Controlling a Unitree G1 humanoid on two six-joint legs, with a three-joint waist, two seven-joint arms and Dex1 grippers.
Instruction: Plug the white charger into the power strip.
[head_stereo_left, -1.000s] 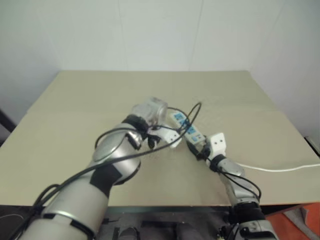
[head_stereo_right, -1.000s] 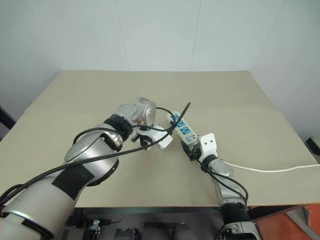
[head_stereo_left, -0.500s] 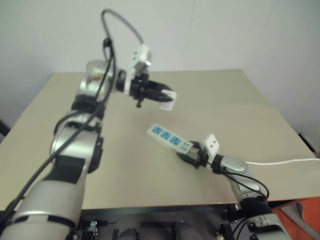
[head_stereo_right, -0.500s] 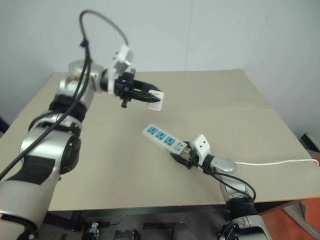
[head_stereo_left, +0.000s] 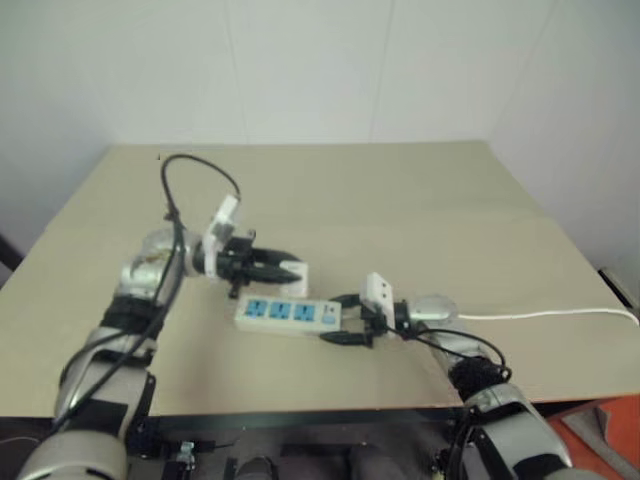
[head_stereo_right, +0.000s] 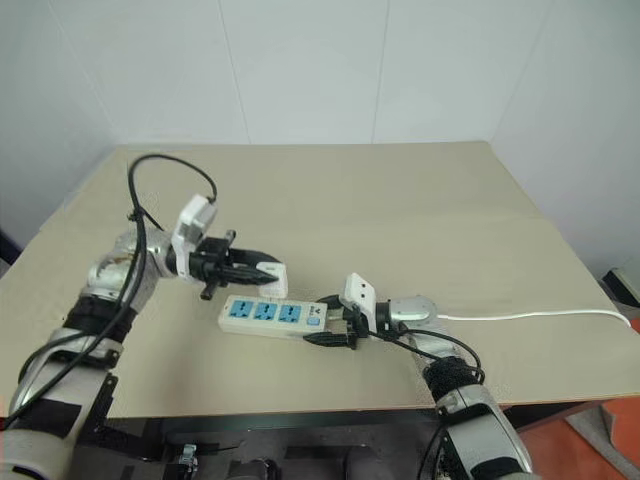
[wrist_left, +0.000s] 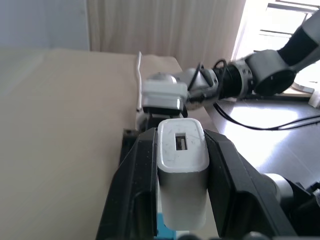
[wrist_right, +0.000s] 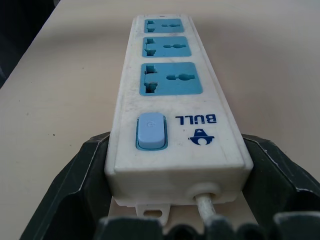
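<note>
The power strip (head_stereo_right: 268, 314) lies on the table (head_stereo_right: 420, 215) between both grippers, the white charger (head_stereo_right: 273, 279) seemingly just above its far edge.

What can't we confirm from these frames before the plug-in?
- White charger prongs: in the left wrist view the end facing the camera shows a small slot; the prong end points away, behind the left gripper fingers.
- Power strip far end: foreshortened in the right wrist view; whether its underside rests on the table is hidden.
- Cord: runs off the right edge in the left eye view, so where it ends is unknown.
- Right gripper: finger bases cropped at the bottom edge.
</note>
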